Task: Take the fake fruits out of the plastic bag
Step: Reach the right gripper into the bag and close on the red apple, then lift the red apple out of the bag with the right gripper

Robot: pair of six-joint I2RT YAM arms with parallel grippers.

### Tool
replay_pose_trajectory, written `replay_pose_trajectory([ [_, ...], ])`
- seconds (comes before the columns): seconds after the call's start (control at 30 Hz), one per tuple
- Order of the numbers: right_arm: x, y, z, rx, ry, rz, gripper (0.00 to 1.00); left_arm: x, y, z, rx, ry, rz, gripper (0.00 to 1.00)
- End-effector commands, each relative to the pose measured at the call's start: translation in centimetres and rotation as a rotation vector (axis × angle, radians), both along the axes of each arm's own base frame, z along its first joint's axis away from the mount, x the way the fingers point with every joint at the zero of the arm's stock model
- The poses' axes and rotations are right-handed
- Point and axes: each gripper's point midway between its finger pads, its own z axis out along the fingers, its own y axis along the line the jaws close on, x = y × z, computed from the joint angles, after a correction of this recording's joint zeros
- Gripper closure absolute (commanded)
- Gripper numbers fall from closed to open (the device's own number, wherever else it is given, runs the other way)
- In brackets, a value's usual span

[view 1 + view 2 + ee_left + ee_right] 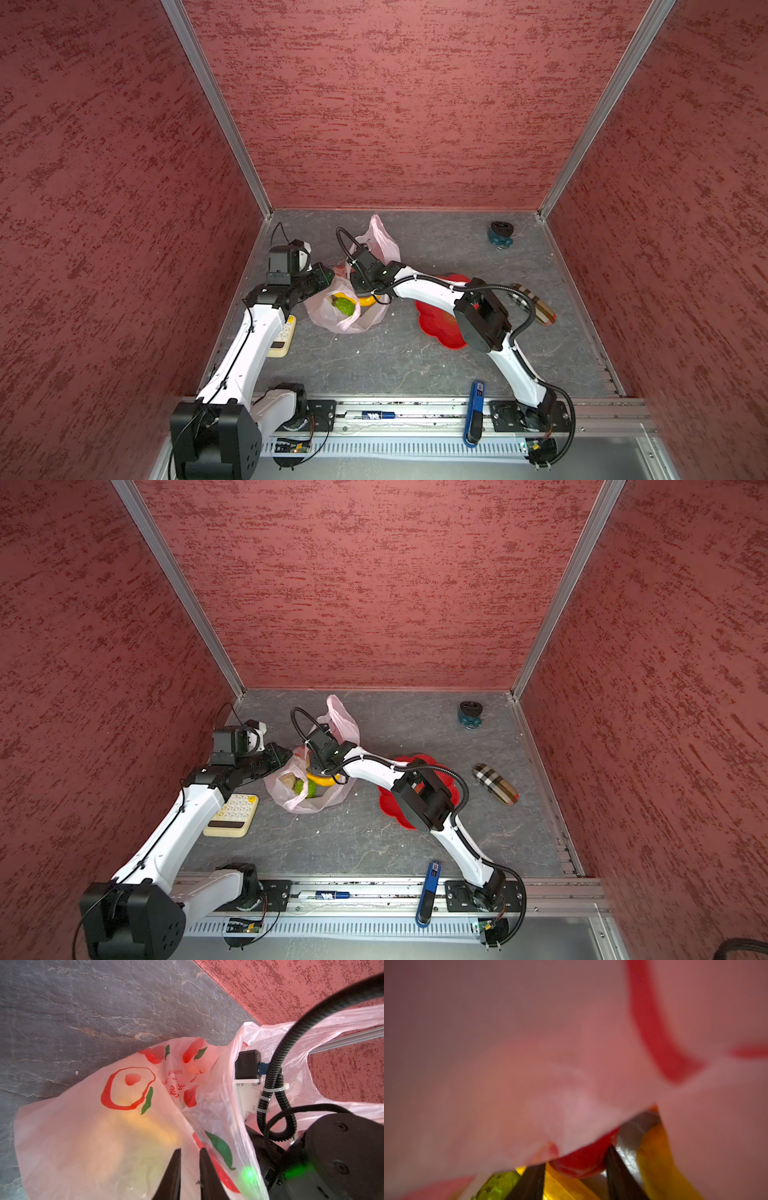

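The task looks to be at its start. The plastic bag (pixel 332 322) lies on the table (pixel 374 365), left of centre and a little towards the far side. Every fruit that can be made out is inside it. Through the open mouth in both top views show a bumpy green fruit (pixel 345 306), a banana (pixel 366 301) just to its right and, in a top view, a beige fruit (pixel 286 778) to the left of the green one. The rest are hidden by the film or by the arms.

No fruit shows on the bare table. The red dish (pixel 432 328), to the right of the bag, shows none on its visible part, though the right arm (pixel 428 291) covers much of it.

The left gripper (pixel 190 1149) is at the bag's left rim. Its jaws are narrow and seem to pinch the film, holding the mouth up.

The right gripper (pixel 578 1156) reaches across the middle and down into the bag. In the blurred right wrist view its jaws stand partly apart, with a red fruit (pixel 571 1165) at their tips and yellow beside it. I cannot tell whether they have hold of that fruit.

So I judge that nothing is out yet. The first pick is under way, and all the fruits are left to lift out and set down.
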Motion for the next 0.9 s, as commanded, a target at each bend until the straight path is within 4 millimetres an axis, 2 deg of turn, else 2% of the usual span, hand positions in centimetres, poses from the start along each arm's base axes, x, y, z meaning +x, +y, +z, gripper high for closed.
replay_pose_trajectory([
  [0.0,0.3,0.4,2.5,0.05,-0.036,0.011,0.69,0.5,0.2,-0.5,-0.002,-0.01,-0.006,0.81],
  [0.2,-2.0,-0.3,7.1,0.092,-0.089,0.095,0.78,1.7,0.1,-0.7,-0.025,-0.017,-0.003,0.82],
  [0.4,-5.4,-0.9,11.7,0.136,-0.103,0.178,0.8,2.4,0.1,0.0,-0.03,-0.038,0.005,0.82],
  [0.6,-8.0,-2.3,16.8,0.232,-0.135,0.215,0.81,2.4,0.0,0.9,-0.028,-0.057,0.006,0.82],
  [0.73,-9.3,-3.9,20.2,0.295,-0.168,0.217,0.81,2.3,0.0,1.3,-0.029,-0.067,0.006,0.82],
  [0.87,-10.1,-6.8,23.6,0.312,-0.232,0.17,0.81,2.2,-0.1,1.6,-0.03,-0.074,0.007,0.82],
])
